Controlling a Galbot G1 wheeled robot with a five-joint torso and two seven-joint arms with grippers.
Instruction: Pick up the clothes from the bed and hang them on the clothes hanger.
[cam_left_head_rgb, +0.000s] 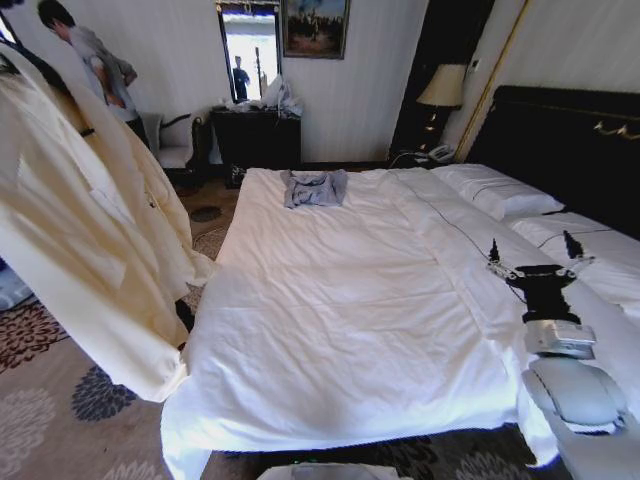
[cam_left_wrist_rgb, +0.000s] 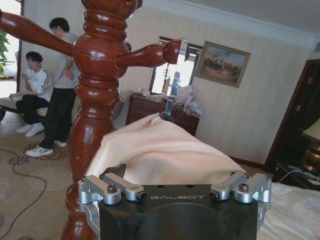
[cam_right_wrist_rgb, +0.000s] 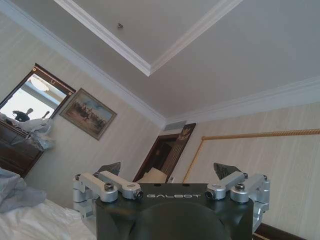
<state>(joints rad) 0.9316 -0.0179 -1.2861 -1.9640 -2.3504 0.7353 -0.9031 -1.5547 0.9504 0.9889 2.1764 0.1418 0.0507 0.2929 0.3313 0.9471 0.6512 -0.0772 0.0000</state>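
I'm looking over a hotel bedroom, the bed (cam_left_head_rgb: 330, 300) spread white before me. The clothes (cam_left_head_rgb: 85, 230), thin and limp, hang to the left of the bed, draped over the hanger's shoulders by the wooden post (cam_left_wrist_rgb: 95, 100); I judge them light and slippery, best held at collar or shoulder seam. My left claw (cam_left_wrist_rgb: 175, 192) sits just below the fabric; its fingers are open. My right claw (cam_left_head_rgb: 533, 252) hovers spread apart near the pillows (cam_left_head_rgb: 500, 190). A grey-blue garment (cam_left_head_rgb: 314, 187) lies at the far edge.
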